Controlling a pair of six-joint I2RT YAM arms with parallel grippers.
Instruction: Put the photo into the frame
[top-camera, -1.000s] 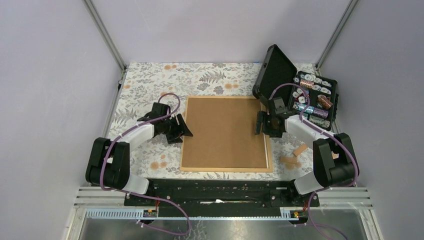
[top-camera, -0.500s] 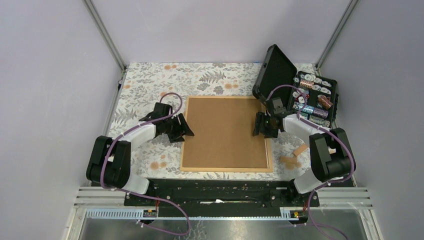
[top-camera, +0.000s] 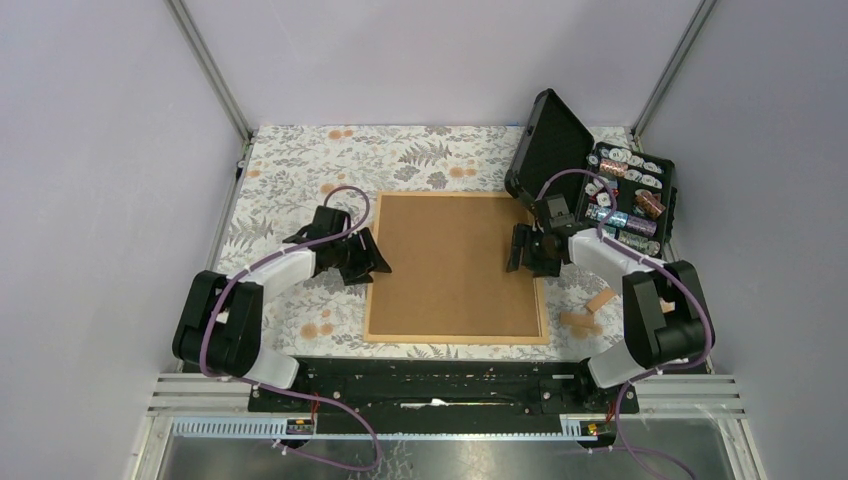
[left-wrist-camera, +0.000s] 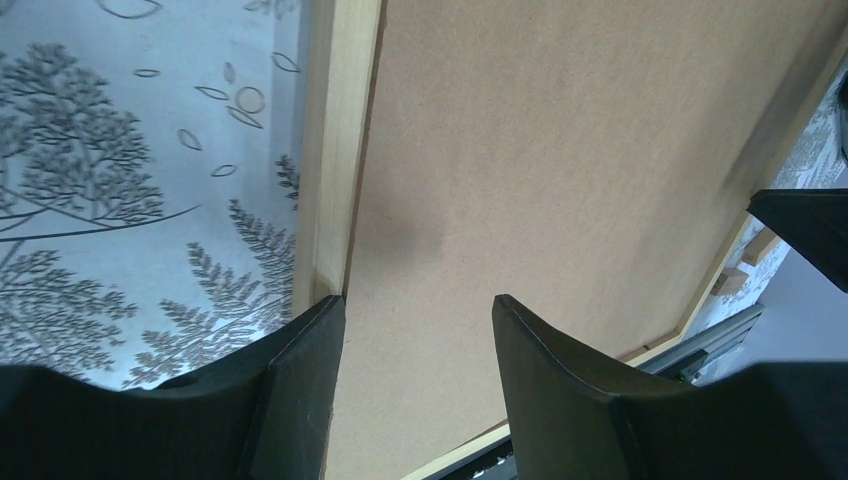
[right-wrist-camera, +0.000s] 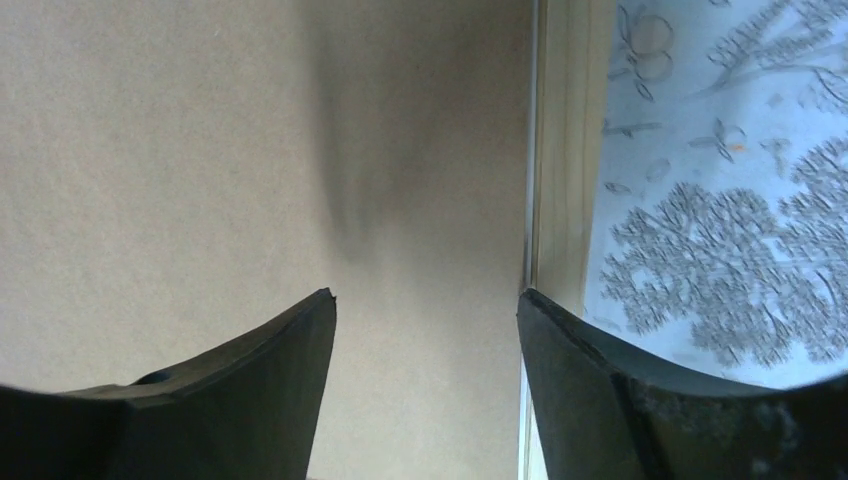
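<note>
The frame (top-camera: 455, 339) lies flat on the flowered table (top-camera: 300, 170), its near rail just beyond the arm bases, and a brown board (top-camera: 450, 290) fills its opening from rail to rail. To the right of its near right corner, a few small wooden blocks (top-camera: 585, 315) lie on the cloth, apart from the frame. Halfway up the frame, the left gripper (top-camera: 377, 252) hangs over the left rail with its jaws spread wide and nothing between them; in its wrist view one finger is over the rail's inner edge and the other over the board. Opposite, the right gripper (top-camera: 515, 250) hangs over the right rail, likewise gaping and empty. Whether either touches the board cannot be told. Farthest off, at the right, a black case (top-camera: 640, 200) stands with its lid up, packed with small items.
</note>
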